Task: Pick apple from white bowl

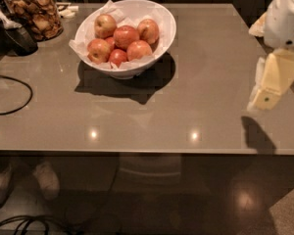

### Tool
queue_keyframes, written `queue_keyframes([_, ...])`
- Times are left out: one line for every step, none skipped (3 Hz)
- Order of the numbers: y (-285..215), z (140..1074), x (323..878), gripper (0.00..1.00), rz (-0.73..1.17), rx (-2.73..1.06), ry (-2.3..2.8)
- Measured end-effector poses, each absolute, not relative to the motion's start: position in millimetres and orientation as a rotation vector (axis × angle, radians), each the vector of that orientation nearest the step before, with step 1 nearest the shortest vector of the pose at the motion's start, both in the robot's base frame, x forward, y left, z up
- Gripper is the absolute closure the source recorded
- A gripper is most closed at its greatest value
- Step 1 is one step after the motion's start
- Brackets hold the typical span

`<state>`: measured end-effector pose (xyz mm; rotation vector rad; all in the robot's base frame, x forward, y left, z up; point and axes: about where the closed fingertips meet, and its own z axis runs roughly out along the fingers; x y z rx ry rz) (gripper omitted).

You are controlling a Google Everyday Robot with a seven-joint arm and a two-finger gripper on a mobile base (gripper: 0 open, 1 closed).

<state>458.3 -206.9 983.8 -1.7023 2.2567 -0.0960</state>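
Note:
The white bowl (pixel 164 31) sits at the back left-centre of the grey table, lined with crinkled white paper. It holds several red-yellow apples (pixel 126 35) heaped together. My gripper (pixel 269 84) hangs at the right edge of the view, above the table's right side, well to the right of the bowl and clear of it. Its pale yellow fingers (pixel 277 77) point down and to the left. It casts a shadow on the table near the front edge.
A glass jar of brown snacks (pixel 34 11) stands at the back left, with a dark object and spoon (pixel 14 31) beside it. A black cable (pixel 10 94) loops on the table's left side. The table's front edge (pixel 137 152) runs across the lower middle.

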Motion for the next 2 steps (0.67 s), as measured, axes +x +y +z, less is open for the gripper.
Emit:
queue_keyframes([-177.3,1002.2,497.4,0.00,-0.118,-1.699,2.219])
queue_keyframes([-179.2,1002.5,494.9,0.00,-0.134,-1.680,2.215])
